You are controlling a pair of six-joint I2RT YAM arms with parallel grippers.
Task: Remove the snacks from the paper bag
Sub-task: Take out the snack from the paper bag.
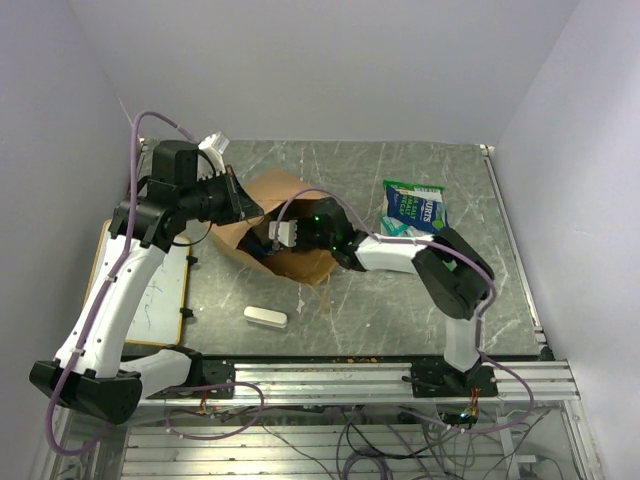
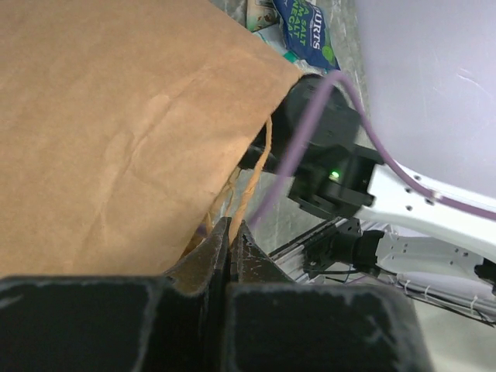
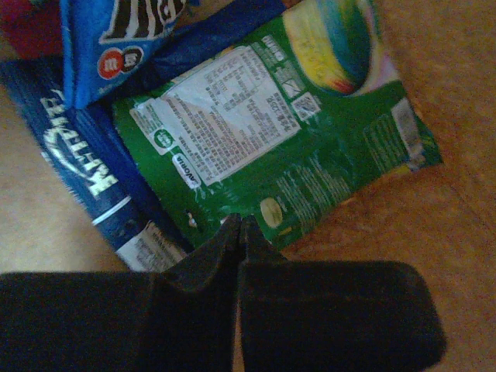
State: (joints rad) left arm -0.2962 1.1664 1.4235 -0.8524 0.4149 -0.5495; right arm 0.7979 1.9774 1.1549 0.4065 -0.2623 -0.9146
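The brown paper bag (image 1: 278, 192) lies on its side mid-table, mouth toward the right arm. My left gripper (image 1: 250, 212) (image 2: 230, 226) is shut on the bag's twisted handle (image 2: 252, 182) at the upper rim. My right gripper (image 1: 266, 240) reaches inside the bag. In the right wrist view it (image 3: 239, 225) is shut just short of a green snack packet (image 3: 263, 139). Two blue snack packets (image 3: 77, 155) (image 3: 124, 39) lie beside it on the bag's inner wall (image 3: 449, 232). Green-and-blue snack packets (image 1: 415, 208) (image 2: 306, 35) lie on the table right of the bag.
A small white oblong block (image 1: 265, 316) lies on the table in front of the bag. A white board in a wooden frame (image 1: 165, 290) sits at the left edge under the left arm. The right arm's body (image 2: 333, 147) is close to the bag mouth.
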